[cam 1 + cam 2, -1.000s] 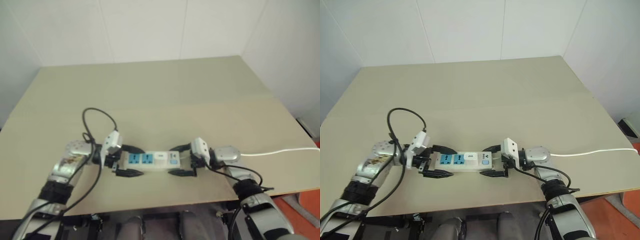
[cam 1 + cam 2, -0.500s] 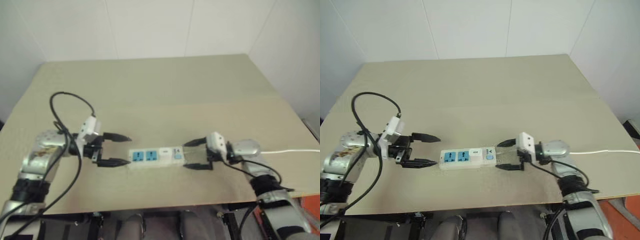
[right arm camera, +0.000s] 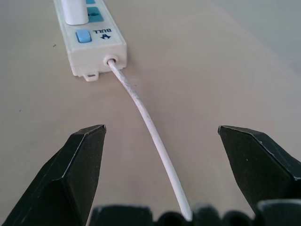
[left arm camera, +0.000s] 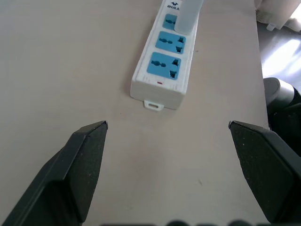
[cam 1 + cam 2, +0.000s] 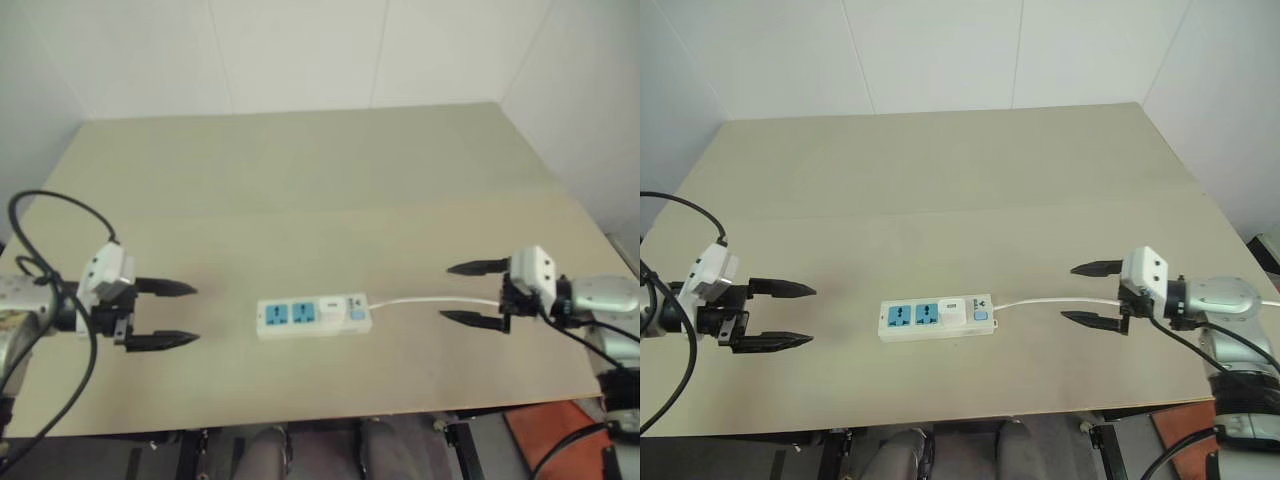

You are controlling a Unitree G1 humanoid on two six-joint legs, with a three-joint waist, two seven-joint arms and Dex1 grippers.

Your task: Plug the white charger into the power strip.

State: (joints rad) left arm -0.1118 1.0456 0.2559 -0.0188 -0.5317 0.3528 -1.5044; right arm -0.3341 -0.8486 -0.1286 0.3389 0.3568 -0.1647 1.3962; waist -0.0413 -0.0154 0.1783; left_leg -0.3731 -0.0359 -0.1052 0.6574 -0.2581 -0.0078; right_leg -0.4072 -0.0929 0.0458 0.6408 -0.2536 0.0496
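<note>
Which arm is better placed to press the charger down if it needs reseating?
Right, marginally. The white charger sits in the power strip socket nearest the switch, the end facing the right tool. Both tools are open and well clear.

Even soft light, faint shadows (left eye view hazier, warmer).

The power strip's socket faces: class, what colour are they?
Blue, on the white power strip; clearest in the left wrist view.
</note>
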